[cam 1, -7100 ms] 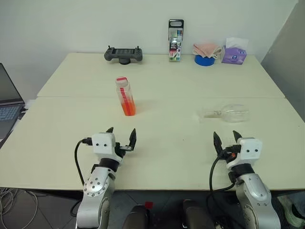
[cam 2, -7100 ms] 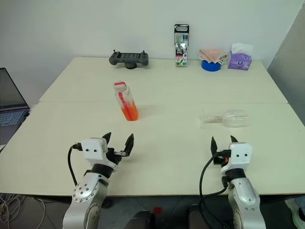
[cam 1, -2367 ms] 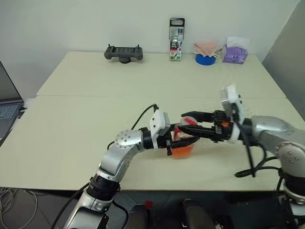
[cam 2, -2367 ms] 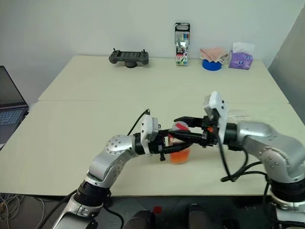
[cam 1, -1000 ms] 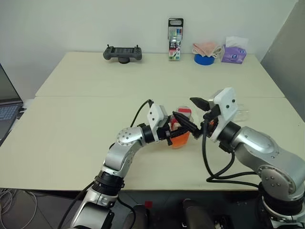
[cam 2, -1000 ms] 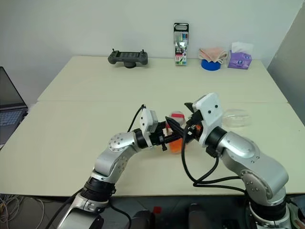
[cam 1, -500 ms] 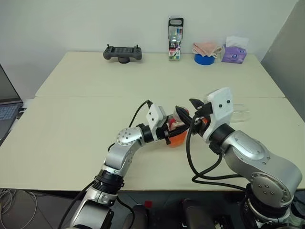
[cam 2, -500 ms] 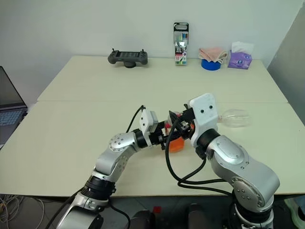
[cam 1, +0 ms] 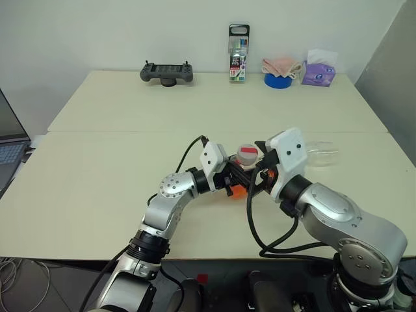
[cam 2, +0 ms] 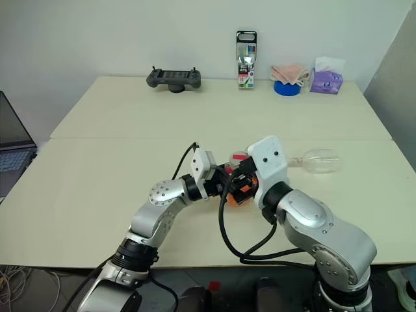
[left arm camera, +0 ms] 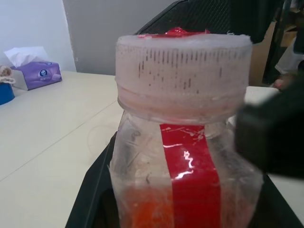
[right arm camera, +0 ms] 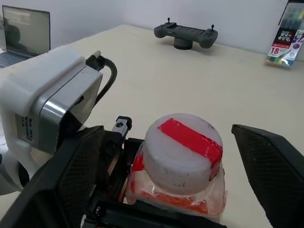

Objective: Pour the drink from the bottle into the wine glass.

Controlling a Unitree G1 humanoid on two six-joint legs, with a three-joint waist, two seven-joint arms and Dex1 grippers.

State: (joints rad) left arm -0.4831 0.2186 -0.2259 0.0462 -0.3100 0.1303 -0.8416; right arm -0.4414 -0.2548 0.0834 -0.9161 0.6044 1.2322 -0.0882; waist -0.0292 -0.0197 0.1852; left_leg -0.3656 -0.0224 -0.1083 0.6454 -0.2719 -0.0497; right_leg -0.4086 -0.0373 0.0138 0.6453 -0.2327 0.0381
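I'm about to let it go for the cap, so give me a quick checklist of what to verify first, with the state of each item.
1. Left hand shut on the bottle: ok.
2. Bottle upright, cap on top and still in place: ok.
3. Right hand open, one finger on each side of the cap: ok.
4. Right fingers touching the cap: cannot tell.
5. Wine glass upright and ready for pouring: not ok, it lies on its side on the table.
6. Drink still inside the bottle, no spill visible on the table: ok.
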